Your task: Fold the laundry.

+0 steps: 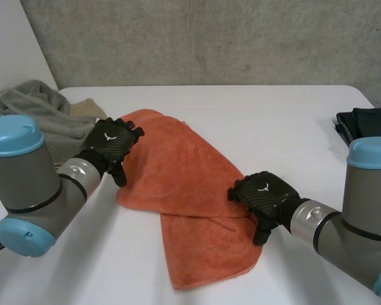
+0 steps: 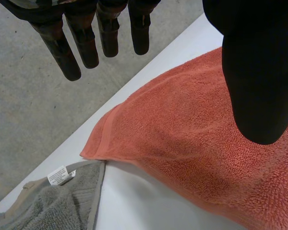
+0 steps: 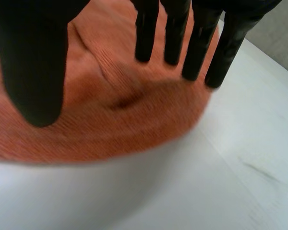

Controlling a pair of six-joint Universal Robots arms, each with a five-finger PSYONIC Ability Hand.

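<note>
Seemingly empty, left robot hand [image 1: 112,141] and right robot hand [image 1: 265,192] spread straight-fingered over orange towel [image 1: 184,184].

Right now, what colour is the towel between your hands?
Plain orange towel; clearest in the left wrist view.

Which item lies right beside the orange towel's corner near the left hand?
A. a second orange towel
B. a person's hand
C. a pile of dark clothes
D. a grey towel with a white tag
D: in the left wrist view the grey towel, with its white tag, lies beside the corner of the orange towel; the dark clothes sit at the opposite edge of the table.
</note>
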